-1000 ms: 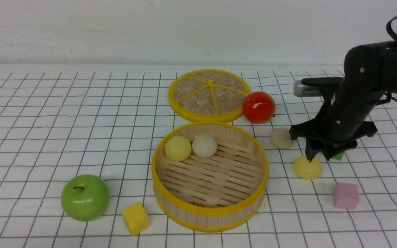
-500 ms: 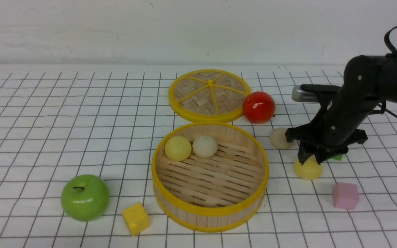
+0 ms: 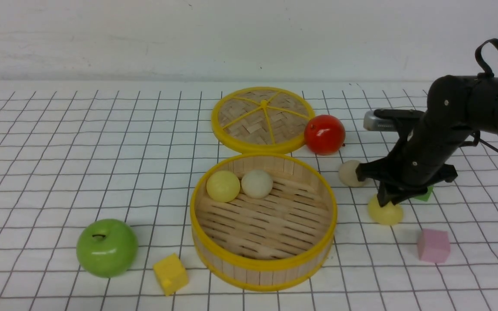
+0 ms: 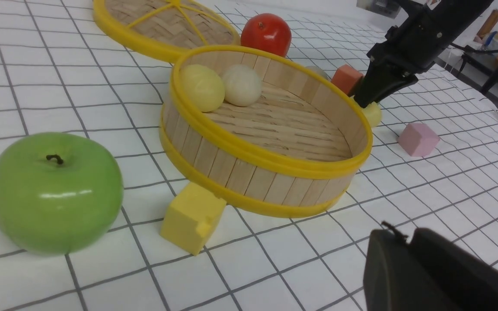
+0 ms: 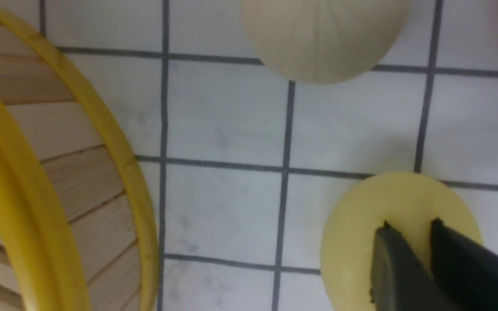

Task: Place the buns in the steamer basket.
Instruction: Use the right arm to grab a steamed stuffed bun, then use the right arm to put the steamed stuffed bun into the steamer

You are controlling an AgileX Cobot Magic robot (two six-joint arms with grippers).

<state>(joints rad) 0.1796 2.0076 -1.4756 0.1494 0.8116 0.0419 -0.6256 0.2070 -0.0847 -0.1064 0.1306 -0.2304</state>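
The right gripper [image 3: 388, 202], fingers [image 5: 396, 268] drawn narrow, is pictured set on a pale yellow bun [image 3: 385, 215] near the desk's right edge, with two more buns [image 3: 223, 186] laid in the steamer basket [image 3: 257, 273].

My right end effector [image 3: 385, 203] is hanging at the top of the outer yellow bun [image 3: 386, 214]; the outer cream bun [image 3: 348, 173] and a green cube [image 3: 425, 195] are crowding close behind. Bare desk [image 3: 352, 216] is lying between it and the steamer basket [image 3: 275, 270] wall. The inner yellow bun [image 3: 223, 185] and inner cream bun [image 3: 256, 183] are occupying the far-left; the remaining floor is lying open.
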